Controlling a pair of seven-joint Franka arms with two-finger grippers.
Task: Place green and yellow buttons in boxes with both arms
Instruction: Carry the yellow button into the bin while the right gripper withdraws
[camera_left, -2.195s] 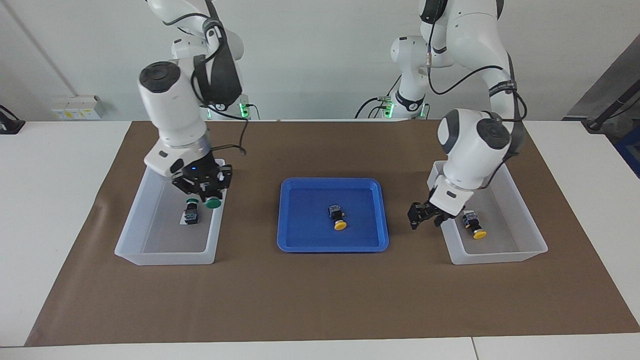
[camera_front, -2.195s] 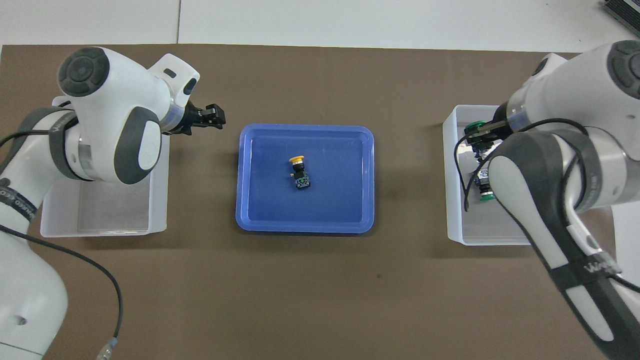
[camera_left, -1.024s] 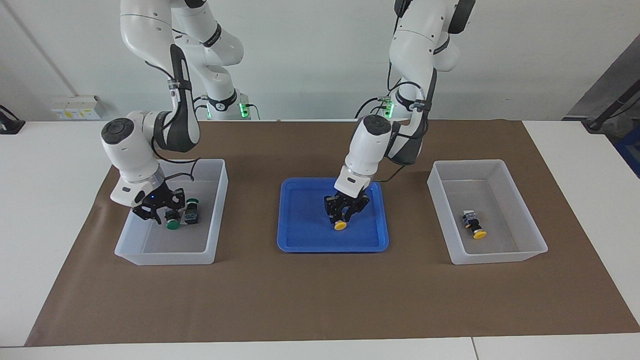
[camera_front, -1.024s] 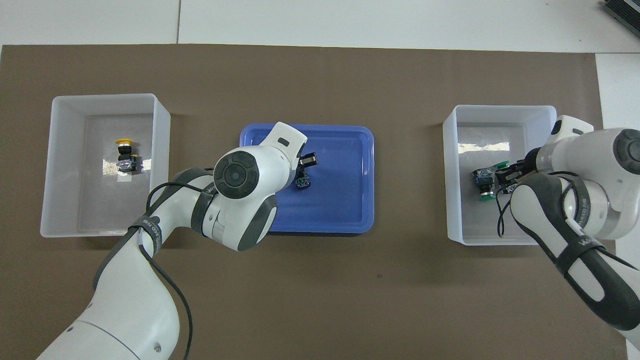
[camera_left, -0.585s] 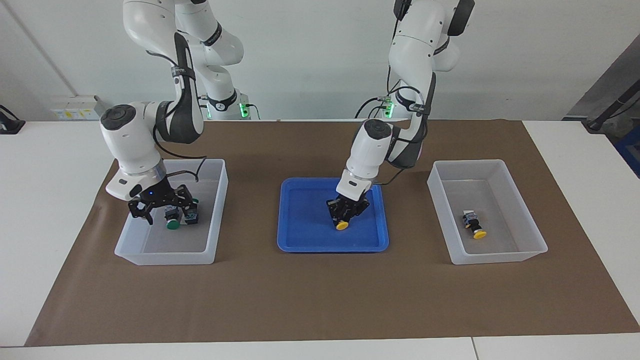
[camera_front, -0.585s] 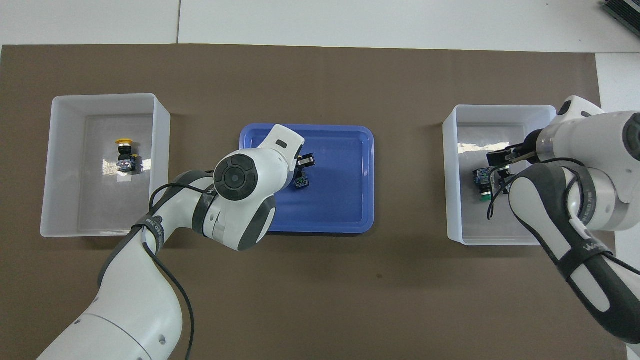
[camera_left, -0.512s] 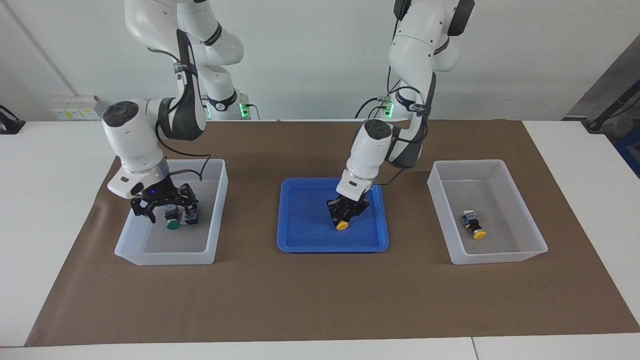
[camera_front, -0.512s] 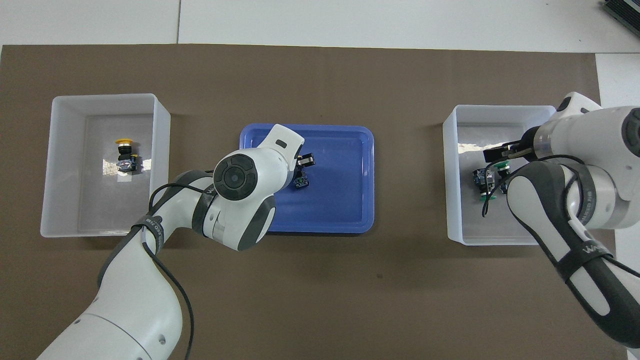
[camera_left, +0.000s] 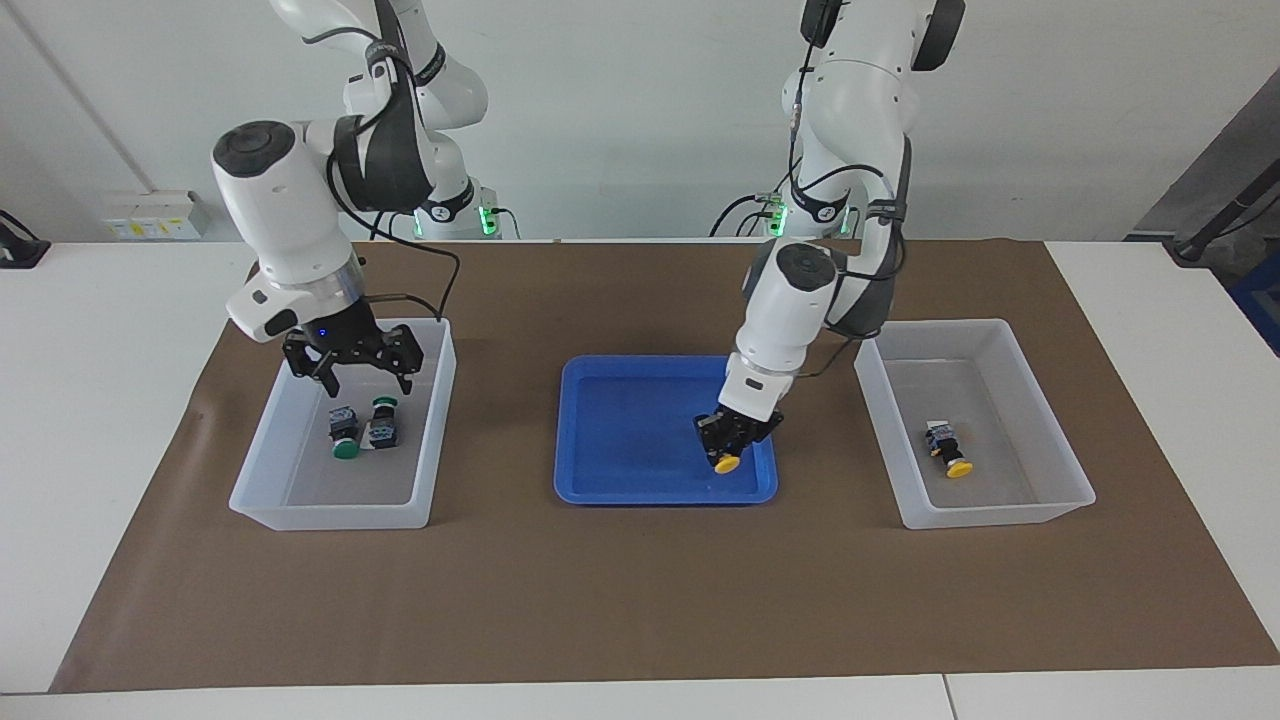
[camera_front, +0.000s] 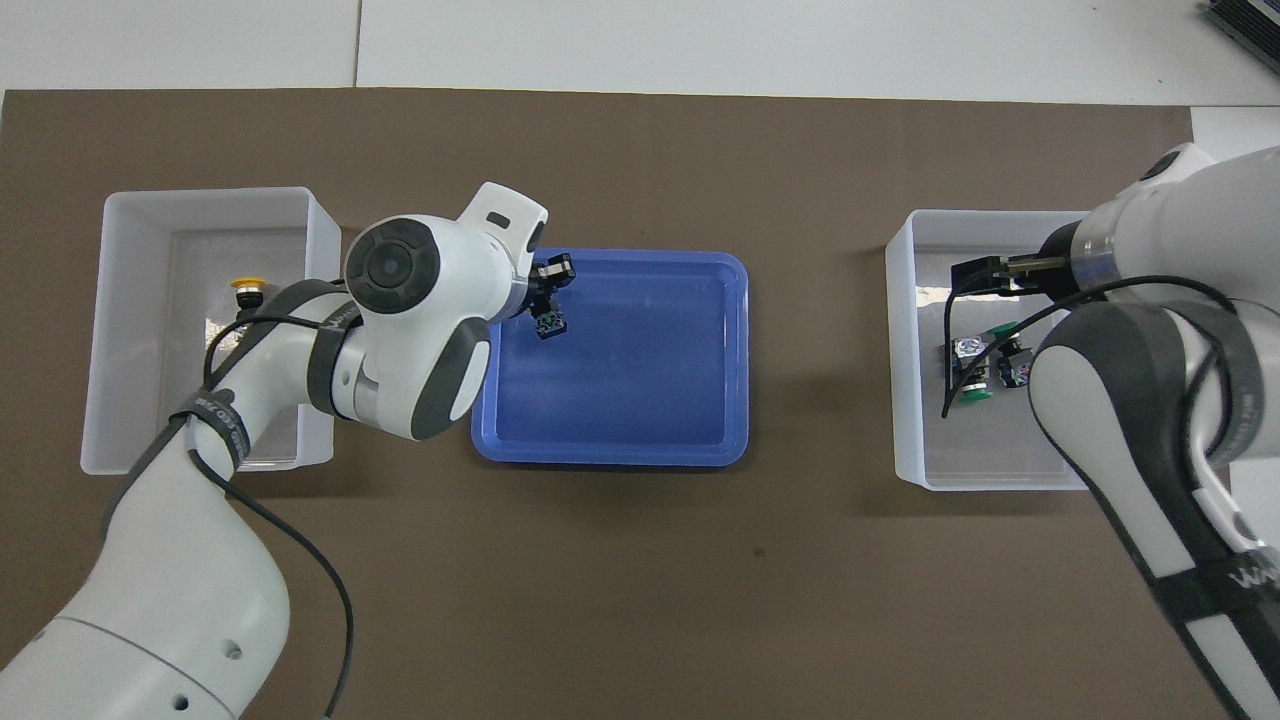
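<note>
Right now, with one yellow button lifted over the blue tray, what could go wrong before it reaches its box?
1. The left claw is shut on the yellow button near its body, the cap hanging below; it might slip on the way.
2. The held button hangs low over the blue tray; it could catch the wall of the box where another yellow button lies.
3. The right claw, open, is over the box with two green buttons; little risk there.

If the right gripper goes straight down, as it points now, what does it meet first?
Probably the two green-capped push-button switches lying in the translucent white plastic bin. The right gripper hangs open above them, pointing down; whether it is exactly over them is unclear.
</note>
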